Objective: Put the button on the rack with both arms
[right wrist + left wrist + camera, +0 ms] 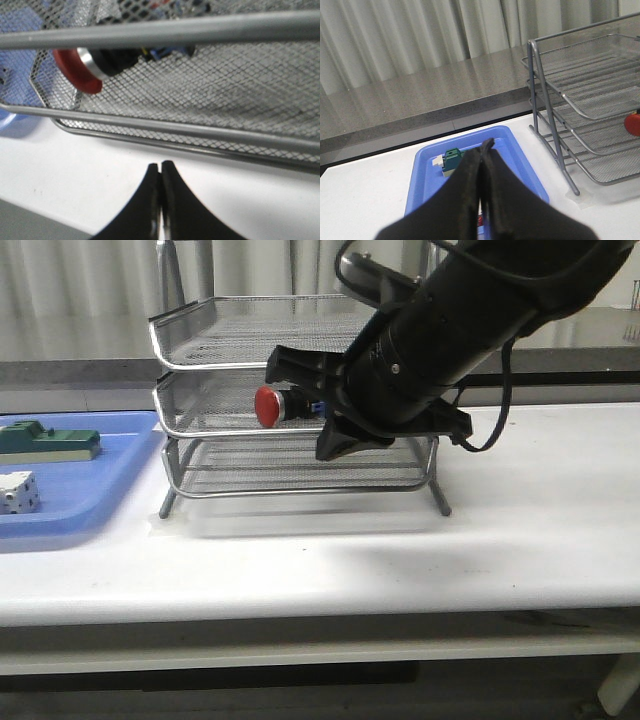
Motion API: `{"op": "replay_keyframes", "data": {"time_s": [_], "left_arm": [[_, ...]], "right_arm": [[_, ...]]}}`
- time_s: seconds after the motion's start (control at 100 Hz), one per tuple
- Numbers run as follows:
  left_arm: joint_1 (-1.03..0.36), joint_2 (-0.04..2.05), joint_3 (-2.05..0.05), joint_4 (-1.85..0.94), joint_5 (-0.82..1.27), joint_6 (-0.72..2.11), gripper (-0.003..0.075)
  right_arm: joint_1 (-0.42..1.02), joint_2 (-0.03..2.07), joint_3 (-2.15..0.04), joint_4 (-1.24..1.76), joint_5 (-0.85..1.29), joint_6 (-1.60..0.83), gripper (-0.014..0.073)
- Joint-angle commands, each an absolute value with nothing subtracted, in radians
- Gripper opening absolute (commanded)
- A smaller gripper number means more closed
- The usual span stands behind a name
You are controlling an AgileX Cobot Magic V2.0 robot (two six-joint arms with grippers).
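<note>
The button [270, 405] lies on its side in the middle tier of the silver wire rack [200, 315], red head toward the left. In the right wrist view the button [75, 70] shows through the mesh behind the rack's front rail [175, 30]. My right gripper [160, 166] is shut and empty, just outside the rack's front over the white table; its fingers [325, 450] point down and to the left in the front view. My left gripper [485, 147] is shut with nothing in it, above the blue tray [420, 175]. The rack [560, 150] and a sliver of the button [633, 124] appear there too.
A shallow blue tray [110, 480] sits left of the rack, holding a green flat component [50, 443] and a white cube-like block [18, 492]. The green component [452, 160] is partly hidden behind my left fingers. A grey ledge and curtains run behind the table.
</note>
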State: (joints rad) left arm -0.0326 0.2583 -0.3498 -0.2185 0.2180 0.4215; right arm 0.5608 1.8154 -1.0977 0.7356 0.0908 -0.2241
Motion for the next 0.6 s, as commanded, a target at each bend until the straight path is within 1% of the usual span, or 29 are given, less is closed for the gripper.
{"op": "replay_keyframes", "data": {"time_s": [0.0,0.17,0.39,0.59], "left_arm": [[-0.029,0.266,-0.374,-0.232,0.137,0.413,-0.0021],[-0.029,0.266,-0.374,-0.232,0.137,0.413,-0.0021],[-0.029,0.266,-0.374,-0.232,0.137,0.413,-0.0021],[-0.029,0.266,-0.374,-0.232,0.137,0.413,-0.0021]], "right_arm": [[0.558,1.743,-1.131,0.733,0.096,-0.242,-0.0069],[0.558,1.685,-1.128,0.725,0.154,-0.282,-0.0069],[0.552,1.595,-1.126,0.592,0.217,-0.287,-0.006],[0.478,1.494,-1.091,0.551,0.257,-0.287,-0.006]]}}
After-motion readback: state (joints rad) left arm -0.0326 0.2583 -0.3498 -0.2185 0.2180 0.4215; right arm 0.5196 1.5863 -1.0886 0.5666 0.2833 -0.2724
